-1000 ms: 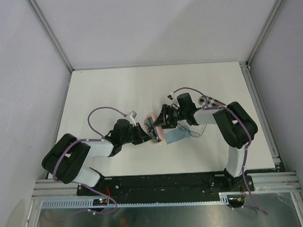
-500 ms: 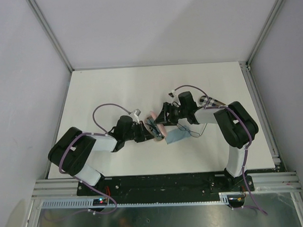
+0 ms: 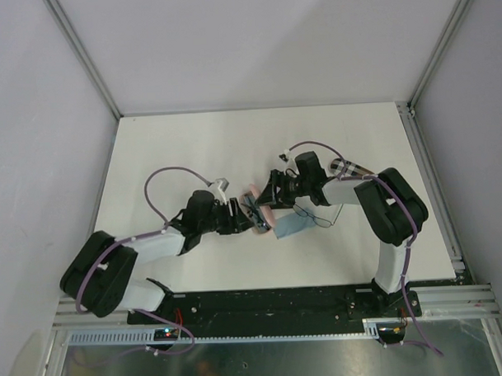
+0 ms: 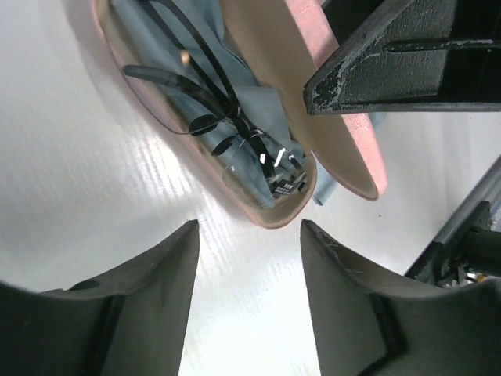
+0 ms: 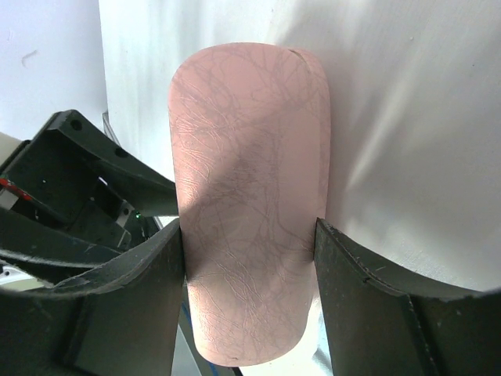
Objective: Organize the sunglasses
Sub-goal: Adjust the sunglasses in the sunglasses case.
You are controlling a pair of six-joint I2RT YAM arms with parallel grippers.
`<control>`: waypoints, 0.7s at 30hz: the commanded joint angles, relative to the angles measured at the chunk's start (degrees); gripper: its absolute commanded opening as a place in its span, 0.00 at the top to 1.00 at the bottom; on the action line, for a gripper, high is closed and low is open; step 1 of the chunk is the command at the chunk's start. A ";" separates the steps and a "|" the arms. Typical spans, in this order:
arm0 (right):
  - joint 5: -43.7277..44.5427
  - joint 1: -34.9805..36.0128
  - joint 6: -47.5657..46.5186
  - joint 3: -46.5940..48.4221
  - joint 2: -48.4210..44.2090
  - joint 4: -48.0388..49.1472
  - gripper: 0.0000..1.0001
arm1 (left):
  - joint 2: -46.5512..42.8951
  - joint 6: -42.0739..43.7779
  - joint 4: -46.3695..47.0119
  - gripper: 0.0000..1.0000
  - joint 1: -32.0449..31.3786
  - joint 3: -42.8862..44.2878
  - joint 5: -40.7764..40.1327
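Sunglasses, black-rimmed pair point(image 4: 205, 94): folded, lying inside the open pink case point(image 4: 270, 213) on top of a light blue cloth point(image 4: 258, 106); dark arms crossed over the lenses.
Sunglasses, wire pair point(image 3: 320, 218): on the table point(image 3: 192, 149), outside the case, just beside the outer corner of the cloth on the table, below the right arm.
Light blue cloths: one tucked in the case, another lying flat past its far side on the table.
Lid point(image 5: 250, 196): pink, standing up from the far edge of the case.
Left gripper point(image 4: 249, 235): released, jaws apart, nothing between them; tips low over the table, just short of the rounded end of the case.
Right gripper point(image 5: 249, 235): clamped across the lid, one finger against each long edge.
Checkered case point(image 3: 350, 168): on the table, partly hidden under the right forearm.
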 commanded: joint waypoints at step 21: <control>-6.68 -4.43 -4.81 1.41 2.96 -7.64 0.57 | -7.66 42.73 1.80 0.00 -8.10 0.72 -7.59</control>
